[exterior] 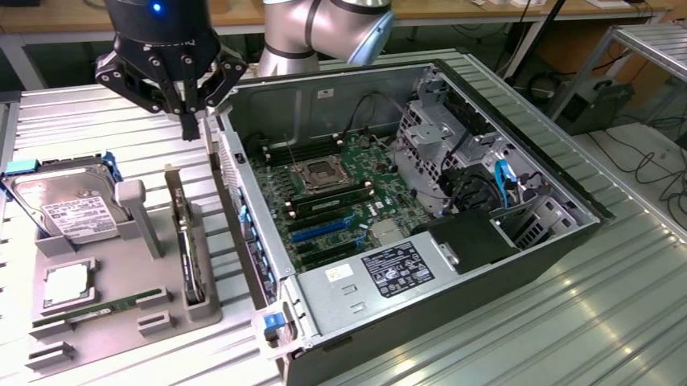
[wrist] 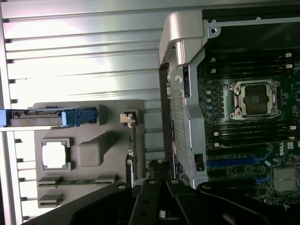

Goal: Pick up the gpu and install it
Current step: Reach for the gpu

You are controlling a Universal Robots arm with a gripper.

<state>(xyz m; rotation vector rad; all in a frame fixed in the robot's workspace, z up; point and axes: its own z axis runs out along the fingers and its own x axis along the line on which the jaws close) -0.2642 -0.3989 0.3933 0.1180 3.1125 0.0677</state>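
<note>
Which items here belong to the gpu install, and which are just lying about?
Belongs to the job:
- gripper
- gpu, standing on edge in the grey tray
- open computer case, with its blue slots

Lying about, all on the tray:
- hard drive
- processor chip
- memory stick

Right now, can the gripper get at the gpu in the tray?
Probably yes: the gripper hangs above the gpu, which stands on edge in the gray tray, top edge bare; the computer case is close beside it.
</note>
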